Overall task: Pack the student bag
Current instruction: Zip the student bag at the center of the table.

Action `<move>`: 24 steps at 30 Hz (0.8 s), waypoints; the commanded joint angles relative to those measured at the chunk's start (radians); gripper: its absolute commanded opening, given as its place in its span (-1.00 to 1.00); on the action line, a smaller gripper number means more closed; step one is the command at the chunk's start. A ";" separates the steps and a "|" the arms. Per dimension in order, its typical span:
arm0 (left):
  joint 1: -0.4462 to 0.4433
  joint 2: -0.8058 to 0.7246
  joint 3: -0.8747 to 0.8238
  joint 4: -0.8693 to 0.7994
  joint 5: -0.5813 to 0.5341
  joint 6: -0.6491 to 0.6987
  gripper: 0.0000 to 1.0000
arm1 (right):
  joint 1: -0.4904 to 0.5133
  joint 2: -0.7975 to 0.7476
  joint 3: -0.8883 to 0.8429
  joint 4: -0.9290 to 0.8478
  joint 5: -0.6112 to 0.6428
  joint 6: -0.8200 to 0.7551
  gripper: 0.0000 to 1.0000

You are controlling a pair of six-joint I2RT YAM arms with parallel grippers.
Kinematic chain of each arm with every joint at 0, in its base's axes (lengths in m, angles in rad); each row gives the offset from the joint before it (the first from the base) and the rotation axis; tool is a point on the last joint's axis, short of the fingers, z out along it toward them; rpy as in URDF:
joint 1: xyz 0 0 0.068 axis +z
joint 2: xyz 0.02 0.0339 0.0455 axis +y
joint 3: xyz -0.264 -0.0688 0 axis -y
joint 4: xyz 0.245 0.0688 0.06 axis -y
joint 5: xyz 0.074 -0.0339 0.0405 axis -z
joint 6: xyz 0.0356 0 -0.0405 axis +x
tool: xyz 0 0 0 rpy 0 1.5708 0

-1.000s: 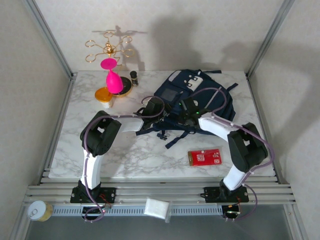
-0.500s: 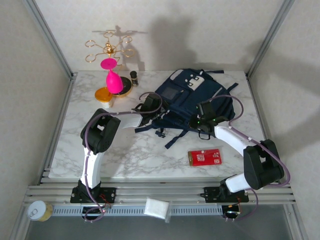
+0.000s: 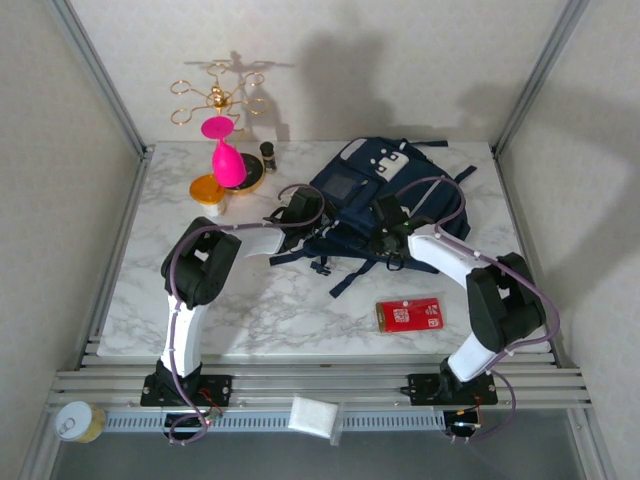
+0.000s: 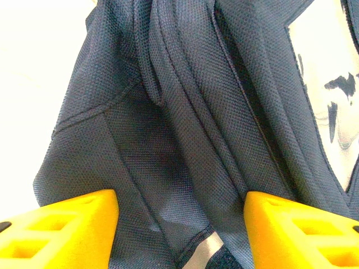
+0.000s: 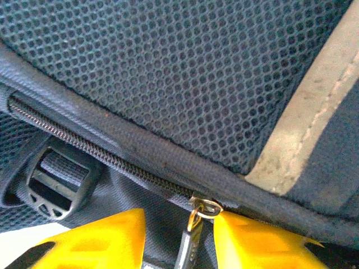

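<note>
The student bag (image 3: pixel 385 185) lies flat at the back middle of the table, navy with a grey square panel (image 3: pixel 341 187) and a white-grey patch. My left gripper (image 3: pixel 298 213) is at the bag's left edge; in the left wrist view it (image 4: pixel 180 224) is open, yellow fingers (image 4: pixel 61 227) wide apart over folded navy fabric (image 4: pixel 185 123). My right gripper (image 3: pixel 386 236) rests on the bag's near side. In the right wrist view it (image 5: pixel 179 238) is open, with a zipper pull (image 5: pixel 190 244) hanging between the fingers below the zipper (image 5: pixel 95 150) and mesh.
A red packet (image 3: pixel 409 315) lies on the marble near the right arm. Back left stand a pink goblet (image 3: pixel 225 155), an orange lid (image 3: pixel 207 188), a small dark bottle (image 3: pixel 268 152) and a gold rack (image 3: pixel 215 95). Dark straps (image 3: pixel 345 270) trail in front of the bag.
The right gripper swung out to the right, then came back left onto the bag's near side. The left gripper shifted slightly left and has stayed at the bag's edge.
</note>
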 commanded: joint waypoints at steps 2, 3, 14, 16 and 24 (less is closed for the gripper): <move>0.001 0.001 -0.018 -0.032 -0.038 0.002 0.24 | 0.008 0.030 0.016 -0.043 0.116 -0.006 -0.32; 0.001 0.001 -0.019 -0.029 -0.036 -0.001 0.24 | 0.008 0.046 0.017 -0.040 0.133 -0.006 -0.35; -0.027 -0.048 -0.019 -0.033 0.017 -0.004 0.26 | 0.003 -0.043 0.008 -0.019 0.041 -0.038 -0.84; -0.038 -0.086 -0.032 -0.034 0.035 -0.024 0.28 | 0.002 -0.080 0.008 -0.038 0.030 -0.050 -0.91; -0.169 -0.171 -0.162 0.200 0.124 -0.318 0.41 | -0.008 -0.152 -0.019 -0.012 -0.129 -0.119 -1.00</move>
